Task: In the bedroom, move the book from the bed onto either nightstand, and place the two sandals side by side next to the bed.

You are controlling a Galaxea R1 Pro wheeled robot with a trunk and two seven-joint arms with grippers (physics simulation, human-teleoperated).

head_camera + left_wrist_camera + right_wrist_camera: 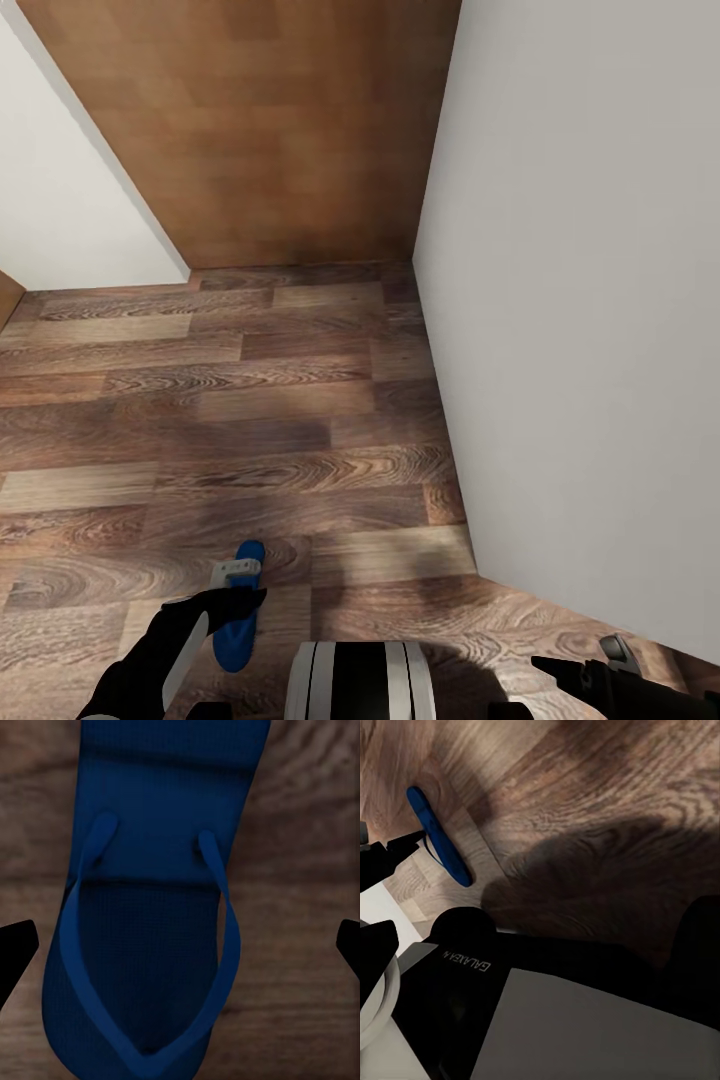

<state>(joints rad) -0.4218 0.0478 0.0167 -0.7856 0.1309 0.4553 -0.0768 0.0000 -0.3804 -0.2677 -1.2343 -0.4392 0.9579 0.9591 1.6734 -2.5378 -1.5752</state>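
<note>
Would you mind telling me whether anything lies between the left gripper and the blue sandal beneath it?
Nothing visible does. The left gripper hangs straight over the sandal, jaws spread to either side of it, with bare wood floor around.

A sandal [238, 606] lies on the floor [250, 420] just ahead of the robot's base [360, 680], to its left. The left claw [235, 603] hangs over the sandal's middle, fingers either side of it, and the right claw [560, 668] sits well apart at the base's right, near the wall [580, 300]. Far ahead a door [270, 120] closes off the floor, between that wall and another wall [60, 200] on the left.
</note>
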